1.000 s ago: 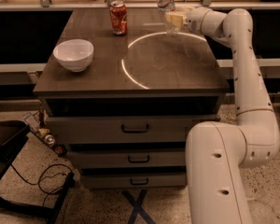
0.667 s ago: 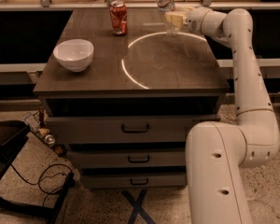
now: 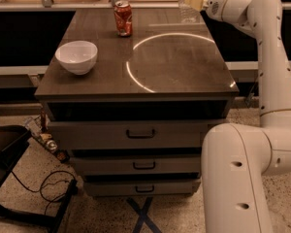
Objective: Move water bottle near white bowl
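**Two things on the table [image 3: 184,81], gripper [image 3: 193,2] holding the bottle [image 3: 186,11]**

The bottle is held upright above the far right corner of the tabletop, and its top is cut off by the upper edge of the view. The gripper is above that same corner, right against the bottle's right side, reaching in from the right on the white arm [image 3: 274,57]. It is clamped on the bottle.

The bowl [image 3: 76,56] sits upright near the left edge, towards the front, well apart from the bottle and on the other side of the table. The red can [image 3: 123,18] stands upright near the far edge, left of the middle. It is apart from both the bowl and the bottle.

A bright ring of light [image 3: 134,80] curves across the dark tabletop to the right of the bowl. Under the top are drawers [image 3: 174,132] with dark handles.
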Available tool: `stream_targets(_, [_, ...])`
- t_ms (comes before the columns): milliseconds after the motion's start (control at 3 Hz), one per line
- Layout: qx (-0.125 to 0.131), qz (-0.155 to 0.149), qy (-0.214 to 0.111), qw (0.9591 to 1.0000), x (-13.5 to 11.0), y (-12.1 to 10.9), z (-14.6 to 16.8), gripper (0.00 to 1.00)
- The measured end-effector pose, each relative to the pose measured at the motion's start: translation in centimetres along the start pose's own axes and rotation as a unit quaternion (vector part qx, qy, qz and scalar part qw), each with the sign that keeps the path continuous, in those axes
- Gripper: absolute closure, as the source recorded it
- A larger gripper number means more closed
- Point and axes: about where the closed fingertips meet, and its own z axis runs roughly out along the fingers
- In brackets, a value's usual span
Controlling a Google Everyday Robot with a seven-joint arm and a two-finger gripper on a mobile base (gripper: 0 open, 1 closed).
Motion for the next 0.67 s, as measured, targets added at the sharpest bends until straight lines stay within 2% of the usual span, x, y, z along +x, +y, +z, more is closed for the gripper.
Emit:
stream_targets(333, [0.013,0.036,-0.015,0.9992,-3.1,-0.6,-2.3,1.0])
stream_targets(667, [0.021,0.053,-0.023,0.9981,-5.6,-0.7,-4.1,1.0])
